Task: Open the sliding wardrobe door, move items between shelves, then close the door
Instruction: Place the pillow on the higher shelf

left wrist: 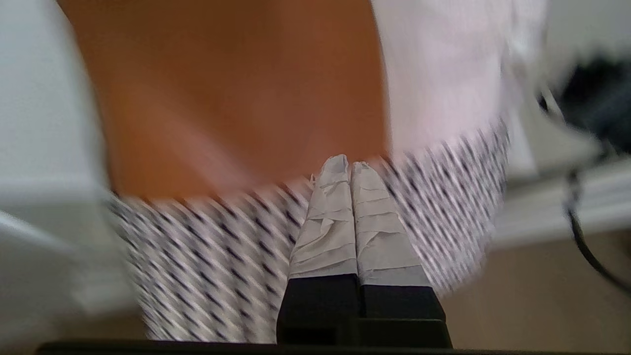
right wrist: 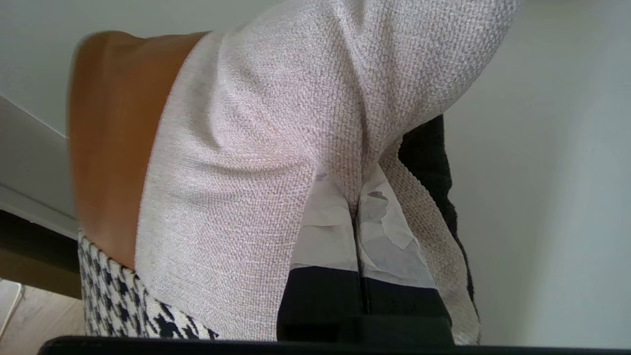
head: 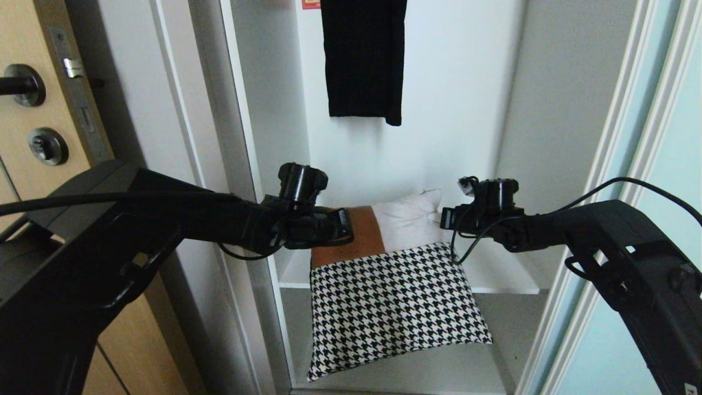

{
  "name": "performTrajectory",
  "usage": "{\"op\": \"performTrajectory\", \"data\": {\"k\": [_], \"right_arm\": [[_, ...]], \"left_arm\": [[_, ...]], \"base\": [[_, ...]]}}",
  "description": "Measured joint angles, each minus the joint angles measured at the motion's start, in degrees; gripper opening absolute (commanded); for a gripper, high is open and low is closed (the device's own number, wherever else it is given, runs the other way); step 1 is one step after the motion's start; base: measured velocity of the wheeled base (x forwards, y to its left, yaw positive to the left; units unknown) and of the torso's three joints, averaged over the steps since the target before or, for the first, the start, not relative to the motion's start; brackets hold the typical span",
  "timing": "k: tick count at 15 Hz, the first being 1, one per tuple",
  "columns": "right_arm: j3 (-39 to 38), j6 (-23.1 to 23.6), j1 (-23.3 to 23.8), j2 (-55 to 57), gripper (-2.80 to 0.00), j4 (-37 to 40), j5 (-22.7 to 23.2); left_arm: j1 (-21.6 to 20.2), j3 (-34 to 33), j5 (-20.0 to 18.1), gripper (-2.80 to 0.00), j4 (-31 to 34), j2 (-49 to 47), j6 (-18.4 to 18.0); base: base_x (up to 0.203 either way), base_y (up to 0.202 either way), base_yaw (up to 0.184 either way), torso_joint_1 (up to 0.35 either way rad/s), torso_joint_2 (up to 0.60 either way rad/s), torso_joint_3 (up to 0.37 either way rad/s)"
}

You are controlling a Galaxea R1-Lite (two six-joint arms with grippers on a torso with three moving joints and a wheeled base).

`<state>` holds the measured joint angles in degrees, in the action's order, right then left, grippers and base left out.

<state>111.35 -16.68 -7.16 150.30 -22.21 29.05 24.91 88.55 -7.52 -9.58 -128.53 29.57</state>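
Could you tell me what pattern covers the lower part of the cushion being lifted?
Black-and-white houndstooth on the cushion, clearest in the head view.

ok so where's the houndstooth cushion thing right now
In the head view the cushion hangs mid-frame inside the open wardrobe, in front of the white shelf, between the left gripper and the right gripper, below the hanging black garment.

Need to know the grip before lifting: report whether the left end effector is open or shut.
Shut. In the left wrist view the left end effector has its taped fingers pressed together over the rust-brown, white and houndstooth fabric cushion; whether it pinches fabric: cannot tell.
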Motion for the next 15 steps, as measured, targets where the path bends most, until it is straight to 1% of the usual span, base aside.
{"op": "performTrajectory", "data": {"k": [1,2,3,5,6,7,8,10,11,12,14,15], "right_arm": [[0.0,-0.02,0.08,0.0,-2.8,0.02,0.02],[0.0,0.0,0.11,0.01,-2.8,-0.14,0.02],[0.0,-0.01,0.11,0.01,-2.8,-0.61,0.01],[0.0,-0.05,0.07,0.0,-2.8,-1.1,0.0],[0.0,-0.07,0.11,0.0,-2.8,-1.1,0.0],[0.0,-0.13,0.13,0.0,-2.8,-1.1,0.0],[0.0,-0.11,0.16,0.0,-2.8,-1.1,0.0],[-0.07,-0.24,0.09,-0.02,-2.8,-1.22,0.02],[-0.11,-0.35,0.11,-0.05,-2.8,-1.32,0.0],[-0.11,-0.55,0.11,-0.07,-2.8,-1.43,-0.02],[-0.21,-1.07,0.09,-0.19,-2.8,-1.46,-0.09],[-0.29,-1.16,0.07,-0.29,-2.8,-1.44,-0.11]], "left_arm": [[0.2,-0.6,-3.74,-2.8,1.95,0.11,1.02],[0.2,-0.82,-7.07,-2.8,4.31,0.05,1.07],[-0.13,-0.44,-8.68,-2.8,6.99,-0.41,0.58],[-0.52,2.76,-8.41,-2.8,12.89,-2.65,-1.64],[-0.7,5.36,-7.23,-2.8,16.31,-4.35,-2.8],[-0.96,8.22,-5.28,-2.8,19.27,-6.36,-3.39],[-1.46,11.79,-2.07,-2.8,21.33,-8.81,-3.61],[-2.07,18.5,5.31,-2.8,22.38,-13.72,-3.93],[-2.25,20.42,8.77,-2.8,21.42,-15.79,-4.63],[-2.51,21.42,11.1,-2.8,19.18,-17.28,-5.32],[-2.8,22.27,15.38,-2.8,13.23,-20.17,-6.22],[-2.78,22.39,17.99,-2.8,9.5,-21.73,-7.37]], "base": [[0.0,0.0,0.0,0.0,0.0,0.0],[0.0,0.0,0.0,0.0,0.0,0.0],[0.0,0.0,0.0,0.0,0.0,0.0],[0.0,0.0,0.0,0.0,0.0,0.0],[0.0,0.0,0.0,0.0,0.0,0.0],[0.0,0.0,0.0,0.0,0.0,0.0],[0.0,0.0,0.0,0.0,0.0,0.0],[0.0,0.0,0.0,0.0,0.0,0.0],[0.0,0.0,0.0,0.0,0.0,0.0],[0.0,0.0,0.0,0.0,0.0,0.0],[0.0,0.0,0.0,0.0,0.0,0.0],[0.0,0.0,0.0,0.0,0.0,0.0]]}}
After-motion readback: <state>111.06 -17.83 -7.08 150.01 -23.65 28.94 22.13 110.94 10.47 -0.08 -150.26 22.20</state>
